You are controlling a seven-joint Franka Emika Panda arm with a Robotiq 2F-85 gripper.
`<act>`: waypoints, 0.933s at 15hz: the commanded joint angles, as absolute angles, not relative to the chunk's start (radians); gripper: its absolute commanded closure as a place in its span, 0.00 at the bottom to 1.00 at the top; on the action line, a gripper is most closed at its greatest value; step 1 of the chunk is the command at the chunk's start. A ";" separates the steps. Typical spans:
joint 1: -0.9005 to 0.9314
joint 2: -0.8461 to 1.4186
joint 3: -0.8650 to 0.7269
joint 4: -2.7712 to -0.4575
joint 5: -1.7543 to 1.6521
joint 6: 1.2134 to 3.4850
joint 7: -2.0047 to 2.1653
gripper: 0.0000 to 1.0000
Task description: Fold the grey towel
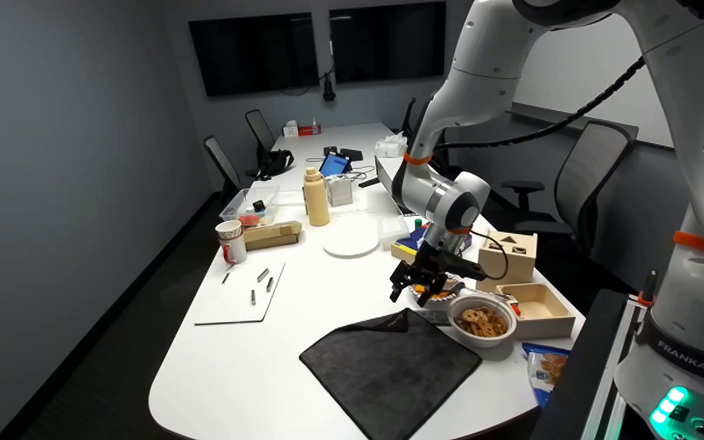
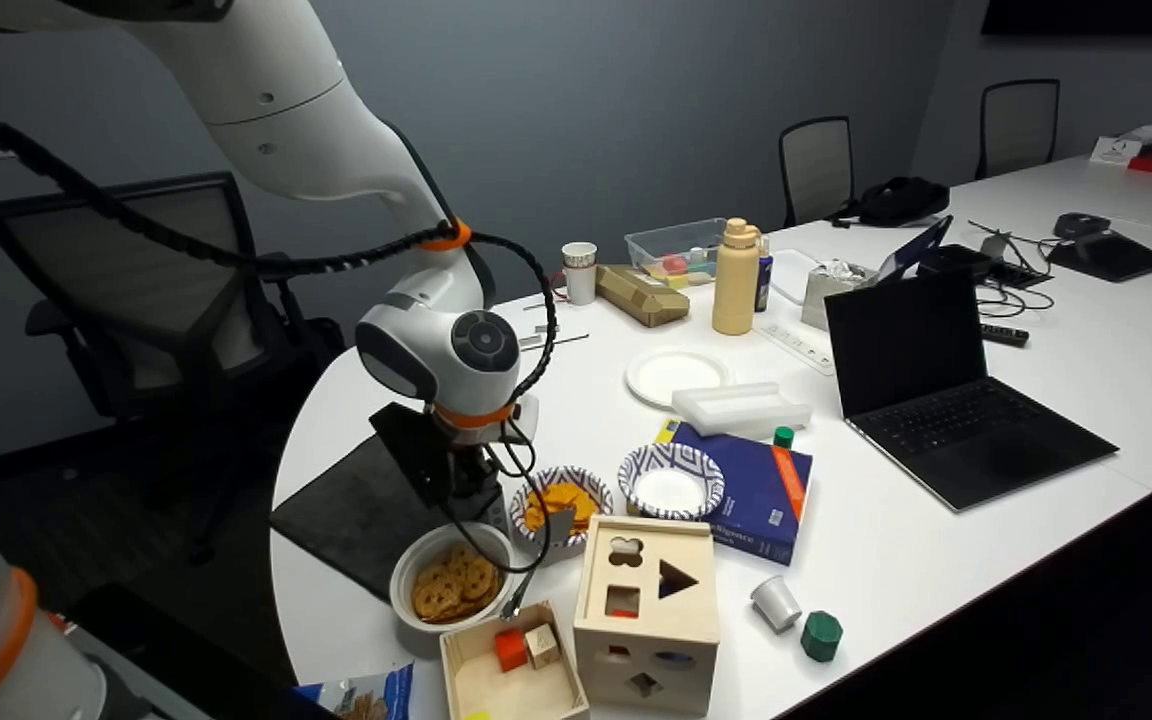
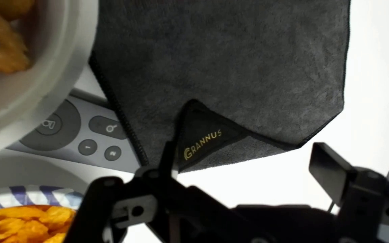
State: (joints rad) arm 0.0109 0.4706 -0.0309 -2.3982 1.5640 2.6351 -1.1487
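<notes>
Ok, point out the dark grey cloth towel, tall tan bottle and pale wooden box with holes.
Dark grey cloth towel (image 3: 228, 74), wrist view: flat middle.
Tall tan bottle (image 1: 316, 200), in an exterior view: body.
Pale wooden box with holes (image 2: 660, 616), in an exterior view: top face.

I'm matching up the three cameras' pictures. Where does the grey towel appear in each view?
In an exterior view, the grey towel: lower centre, reaching the bottom edge.
In an exterior view, the grey towel: left of centre, partly hidden.
Wrist view: the grey towel, upper centre, cut by the top edge.
Shared landmark: white bowl holding brown snacks, beside the towel.
</notes>
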 commanded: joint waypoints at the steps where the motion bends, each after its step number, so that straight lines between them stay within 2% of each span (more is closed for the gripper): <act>1: 0.059 0.487 -0.019 -2.391 1.586 2.749 -1.053 0.00; 14: 0.090 0.626 0.005 -2.260 1.616 2.779 -0.942 0.00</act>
